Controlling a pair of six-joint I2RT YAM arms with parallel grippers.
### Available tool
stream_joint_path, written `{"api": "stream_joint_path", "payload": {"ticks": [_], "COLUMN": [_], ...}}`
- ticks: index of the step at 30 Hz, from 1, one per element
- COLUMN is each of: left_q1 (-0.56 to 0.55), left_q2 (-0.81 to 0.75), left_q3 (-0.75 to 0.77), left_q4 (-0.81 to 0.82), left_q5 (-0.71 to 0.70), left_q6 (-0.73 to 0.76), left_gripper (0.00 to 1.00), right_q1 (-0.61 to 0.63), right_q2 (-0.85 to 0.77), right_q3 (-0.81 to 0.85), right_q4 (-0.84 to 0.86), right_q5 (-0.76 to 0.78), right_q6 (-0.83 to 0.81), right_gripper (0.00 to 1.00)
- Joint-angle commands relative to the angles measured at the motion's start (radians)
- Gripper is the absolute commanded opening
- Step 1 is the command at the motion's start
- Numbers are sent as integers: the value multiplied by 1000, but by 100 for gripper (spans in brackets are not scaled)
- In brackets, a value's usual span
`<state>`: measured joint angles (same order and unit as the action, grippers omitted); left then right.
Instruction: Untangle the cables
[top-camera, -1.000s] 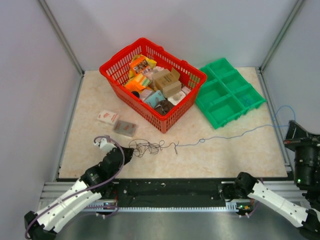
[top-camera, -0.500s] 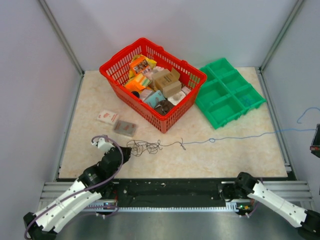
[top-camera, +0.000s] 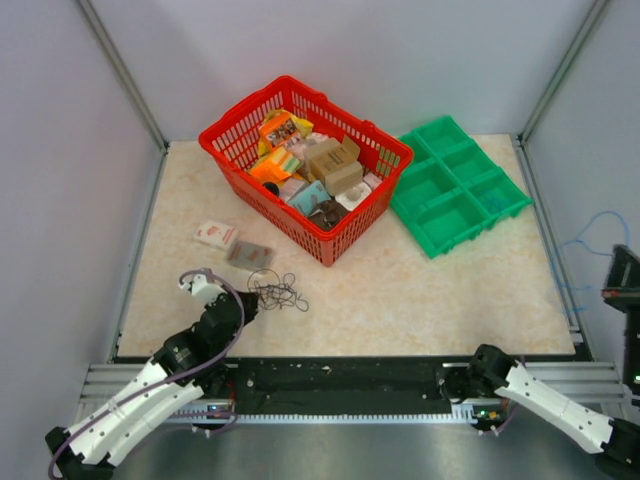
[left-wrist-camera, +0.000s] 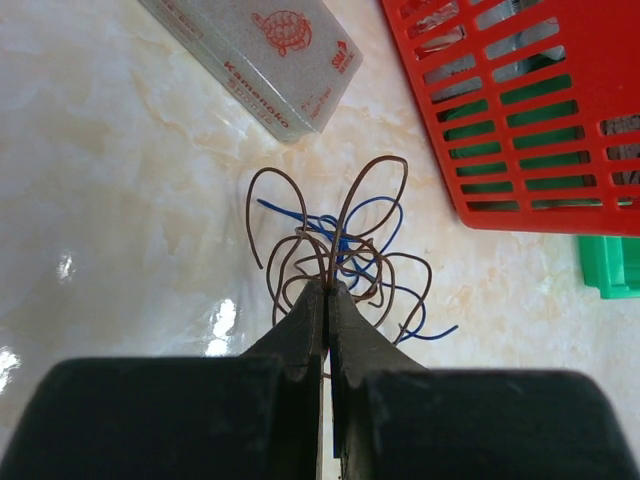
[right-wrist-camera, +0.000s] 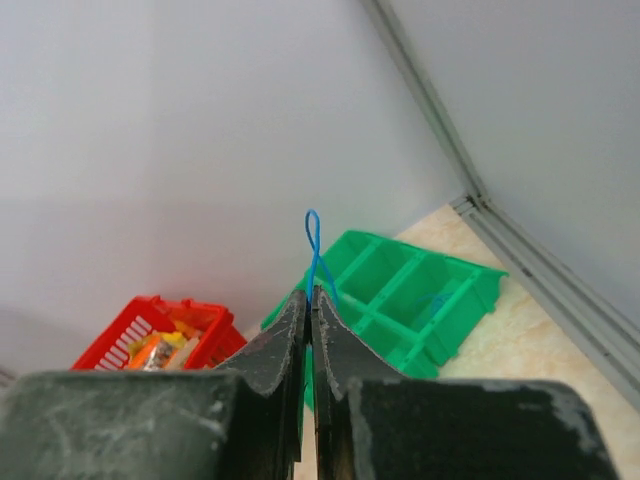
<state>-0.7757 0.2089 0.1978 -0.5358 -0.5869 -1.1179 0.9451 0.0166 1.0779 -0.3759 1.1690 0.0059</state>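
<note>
A small tangle of thin brown-dark and blue cables (top-camera: 279, 293) lies on the table in front of the red basket. It also shows in the left wrist view (left-wrist-camera: 345, 250). My left gripper (top-camera: 247, 303) is at its near left edge, shut on brown strands (left-wrist-camera: 328, 287). My right gripper (top-camera: 622, 283) is raised at the far right edge, shut on a separate blue cable (right-wrist-camera: 312, 240). A small loop of it sticks up past the closed fingertips (right-wrist-camera: 311, 293). This blue cable (top-camera: 566, 243) hangs in loose curves by the right wall, apart from the tangle.
A red basket (top-camera: 228, 150) full of small boxes stands at the back centre. A green compartment tray (top-camera: 455, 185) sits to its right. Two small flat packets (top-camera: 216, 235) (top-camera: 250, 256) lie left of the basket; one shows in the left wrist view (left-wrist-camera: 255, 55).
The blue cable that stretched across the table from the tangle has come free and now hangs by my right gripper. The tangle and my left gripper shifted slightly left.
</note>
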Motion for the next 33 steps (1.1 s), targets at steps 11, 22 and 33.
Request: {"api": "stream_joint_path", "payload": {"ticks": [11, 22, 33], "left_q1": [3, 3, 3], "left_q2": [109, 112, 92], "left_q3": [5, -9, -21], "left_q4": [154, 194, 198], "left_q5": [110, 121, 136], "left_q6": [33, 52, 43], "left_gripper": [0, 0, 0], "right_q1": [26, 26, 3], "right_q2": [348, 520, 795], "right_q3": [-266, -472, -556], "right_q4": [-60, -55, -170], "right_q5": [-319, -526, -675], "right_q6": [482, 738, 1002], "right_gripper": [0, 0, 1]}}
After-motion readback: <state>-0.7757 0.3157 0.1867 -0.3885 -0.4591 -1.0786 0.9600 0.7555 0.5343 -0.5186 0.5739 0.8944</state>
